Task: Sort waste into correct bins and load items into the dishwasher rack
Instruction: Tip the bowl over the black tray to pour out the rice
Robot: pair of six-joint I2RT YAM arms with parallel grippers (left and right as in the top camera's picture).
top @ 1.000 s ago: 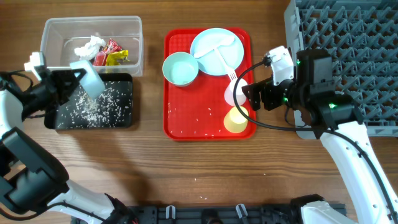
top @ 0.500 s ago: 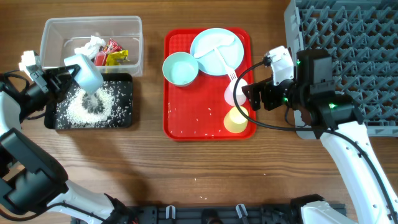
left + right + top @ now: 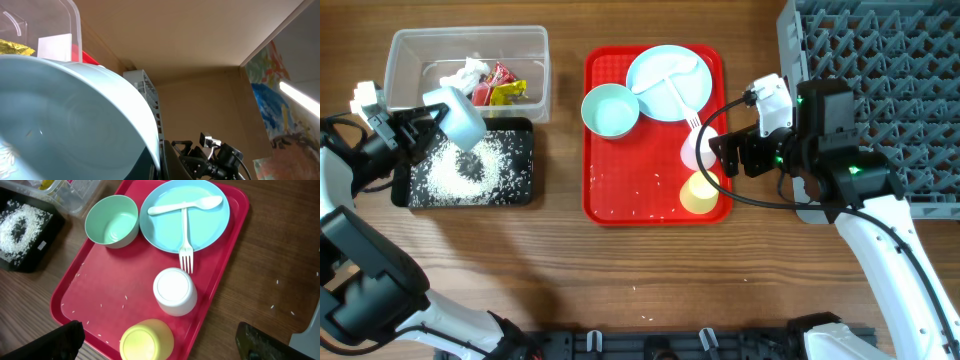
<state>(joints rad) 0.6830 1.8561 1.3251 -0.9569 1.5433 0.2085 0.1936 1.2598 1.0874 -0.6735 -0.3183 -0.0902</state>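
Table (image 3: 640, 260): brown wood grain, carries everything you see.
Dishwasher rack (image 3: 880, 60): grey plastic crate w/ a grid of upright pegs, far right corner. No items in the part that shows.
Red tray (image 3: 630, 195): flat glossy plastic, rounded corners, mid table.
Clear tub (image 3: 420, 50): see-through plastic, back left. A white label (image 3: 55, 46) on its wall; no text readable.
Black tray (image 3: 520, 190): shallow, matte, touching the tub's front side.
L gripper (image 3: 432, 122): your jaws are clamped on the held bowl (image 3: 460, 120), pale blue, smooth, tipped over the black tray.
R gripper (image 3: 718, 157): your jaws are spread wide, nothing in them, above the red tray's right edge by the cups.
Plate (image 3: 650, 70): pale blue, round, back of red tray.
Second bowl (image 3: 111, 220): pale blue-green, upright, just left of the plate.
White cup (image 3: 174, 291): looks base-up, right side of red tray.
Yellow cup (image 3: 146, 339): looks base-up, just in front of the white cup.
Fork (image 3: 186, 240) & spoon (image 3: 185, 206): white plastic, crossed on the plate; fork tines overhang the rim.
Tissue (image 3: 465, 75) & wrappers (image 3: 500, 85): crumpled white, red/yellow foil, inside the tub.
Rice (image 3: 445, 180): white grains in a ring-shaped pile in the black tray; a few strays on the red tray & table.
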